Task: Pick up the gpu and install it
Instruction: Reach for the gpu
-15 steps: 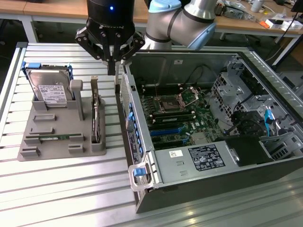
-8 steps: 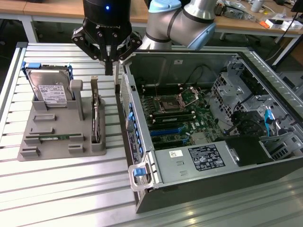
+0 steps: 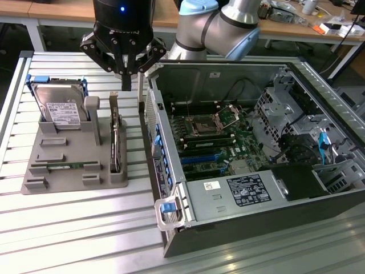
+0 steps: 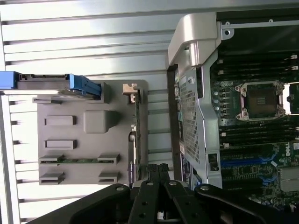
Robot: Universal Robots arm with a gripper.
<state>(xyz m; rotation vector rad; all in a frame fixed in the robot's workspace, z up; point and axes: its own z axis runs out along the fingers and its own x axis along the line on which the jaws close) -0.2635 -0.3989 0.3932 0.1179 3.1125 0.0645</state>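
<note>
In the exterior view's upper left, the gripper point(image 3: 126, 85), fingers together and empty, hangs above the gpu's point(image 3: 116, 142) far end; the card's long axis apparently runs toward the frame's bottom.

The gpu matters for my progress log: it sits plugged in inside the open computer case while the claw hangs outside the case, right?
No. The gpu is not plugged in inside the open computer case; it stands on edge in the gray holder beside it, as the exterior view shows. The claw does hang outside the case.
</note>
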